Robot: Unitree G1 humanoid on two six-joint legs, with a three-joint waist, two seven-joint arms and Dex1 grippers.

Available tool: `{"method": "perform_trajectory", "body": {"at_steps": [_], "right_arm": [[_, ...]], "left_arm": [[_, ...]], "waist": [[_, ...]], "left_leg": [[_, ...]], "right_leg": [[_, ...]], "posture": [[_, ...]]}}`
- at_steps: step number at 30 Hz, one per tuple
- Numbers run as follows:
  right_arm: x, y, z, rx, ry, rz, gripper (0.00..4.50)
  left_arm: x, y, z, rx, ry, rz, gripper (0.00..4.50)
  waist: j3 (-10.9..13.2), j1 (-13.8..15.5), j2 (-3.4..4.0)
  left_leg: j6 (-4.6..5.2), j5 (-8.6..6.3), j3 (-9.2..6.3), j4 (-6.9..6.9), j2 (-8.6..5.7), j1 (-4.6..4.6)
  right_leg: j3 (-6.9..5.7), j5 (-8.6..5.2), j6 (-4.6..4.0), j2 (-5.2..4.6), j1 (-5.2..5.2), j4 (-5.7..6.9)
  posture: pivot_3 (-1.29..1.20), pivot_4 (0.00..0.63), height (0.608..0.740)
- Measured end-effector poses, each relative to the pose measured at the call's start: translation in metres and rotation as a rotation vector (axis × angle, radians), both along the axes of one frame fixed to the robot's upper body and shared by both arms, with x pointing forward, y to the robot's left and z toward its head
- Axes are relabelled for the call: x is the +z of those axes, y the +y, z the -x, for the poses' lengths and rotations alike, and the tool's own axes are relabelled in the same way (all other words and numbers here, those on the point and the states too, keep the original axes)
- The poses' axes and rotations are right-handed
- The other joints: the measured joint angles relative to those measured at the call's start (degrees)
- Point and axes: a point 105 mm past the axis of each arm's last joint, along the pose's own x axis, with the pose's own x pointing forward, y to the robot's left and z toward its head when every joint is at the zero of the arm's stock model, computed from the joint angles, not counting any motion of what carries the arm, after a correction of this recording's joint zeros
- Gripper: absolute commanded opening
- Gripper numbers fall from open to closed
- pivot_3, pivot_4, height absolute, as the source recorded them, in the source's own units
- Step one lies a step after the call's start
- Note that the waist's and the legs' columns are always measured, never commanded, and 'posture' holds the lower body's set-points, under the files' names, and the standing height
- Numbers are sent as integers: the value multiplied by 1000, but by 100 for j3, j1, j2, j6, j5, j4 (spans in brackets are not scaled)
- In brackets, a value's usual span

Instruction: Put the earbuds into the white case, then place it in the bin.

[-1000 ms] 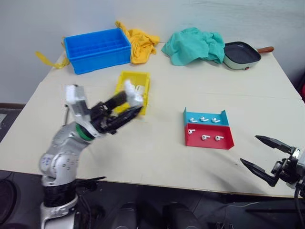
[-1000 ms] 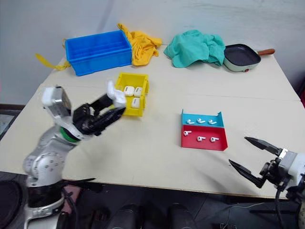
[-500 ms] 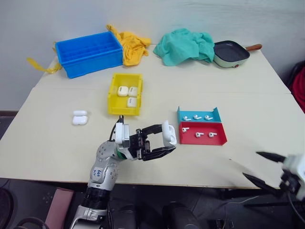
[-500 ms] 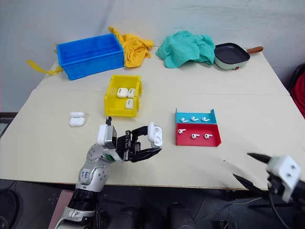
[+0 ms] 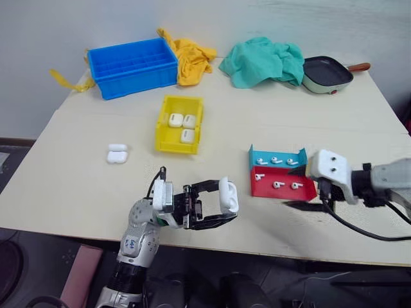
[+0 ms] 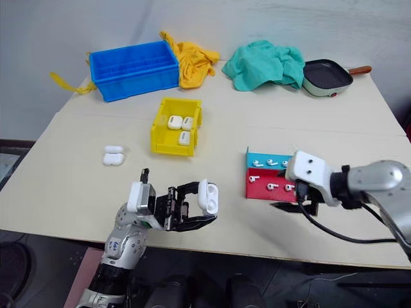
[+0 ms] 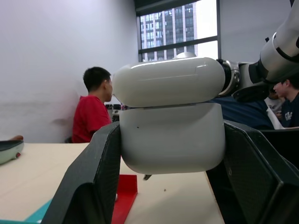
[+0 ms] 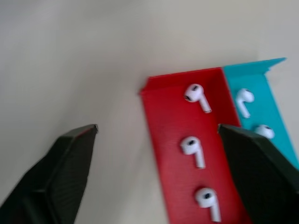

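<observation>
The table (image 5: pixel 77 173) carries a blue crate (image 5: pixel 131 66) at its far left corner, with a yellow cloth (image 5: pixel 189 59) just beside it, a teal cloth (image 5: pixel 266 61) along the far edge and a pan (image 5: pixel 326 74) toward the far right corner. The yellow bin (image 5: pixel 178 124) sits left of the middle with three white cases inside, and another open case (image 5: pixel 117 154) lies apart from it toward the left edge. Right of the middle are my two trays, teal (image 5: pixel 276 158) behind red (image 5: pixel 282 183), touching, each with three earbuds (image 8: pixel 195 151) in a row. My left pincer (image 5: pixel 215 205) hangs over the near edge, clamped tight on the white case (image 5: pixel 228 195), which stands upright between the fingers (image 7: pixel 88 182) with its lid wide open. My right pincer (image 5: pixel 302 187) hovers at the right end of the red tray, fingers spread wide apart, nothing held; one finger (image 8: pixel 56 172) is over bare table, the other (image 8: pixel 261 163) is over the trays.
</observation>
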Motion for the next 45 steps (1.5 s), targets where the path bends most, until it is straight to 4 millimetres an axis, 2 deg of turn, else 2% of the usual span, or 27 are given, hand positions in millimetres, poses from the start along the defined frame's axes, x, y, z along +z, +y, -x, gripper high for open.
{"method": "perform_trajectory", "body": {"at_steps": [3,14,26,32,45], "right_arm": [[-7,-6,-10,-20,17,37,1895],[-19,-14,-30,-8,115,156,1895],[-26,-16,-52,20,139,209,1895],[-37,-15,-54,30,182,223,1895],[-36,-21,-59,43,178,266,1895]], "left_arm": [[0,1,-1,14,-6,-1,2781],[-1,-2,-1,28,-32,-25,2781],[-3,0,-3,54,-36,-62,2781],[-2,2,-5,63,-38,-71,2781],[-2,4,-8,79,-39,-84,2781]], "waist": [[0,-12,0],[1,-151,2],[3,-146,5],[3,-144,5],[3,-144,5]], "left_leg": [[-1,0,0,-6,1,-1],[0,0,0,-6,2,0],[-4,2,2,-6,2,-10],[-20,11,2,-5,2,-18],[-20,11,2,-4,2,-18]], "right_leg": [[-1,0,0,1,-9,7],[-3,0,0,1,-17,25],[-3,0,0,0,-36,39],[-4,0,0,-1,-47,44],[-4,0,0,-1,-47,46]], "posture": [[0,150,740],[0,150,740],[0,150,740],[0,150,740],[0,150,740]]}}
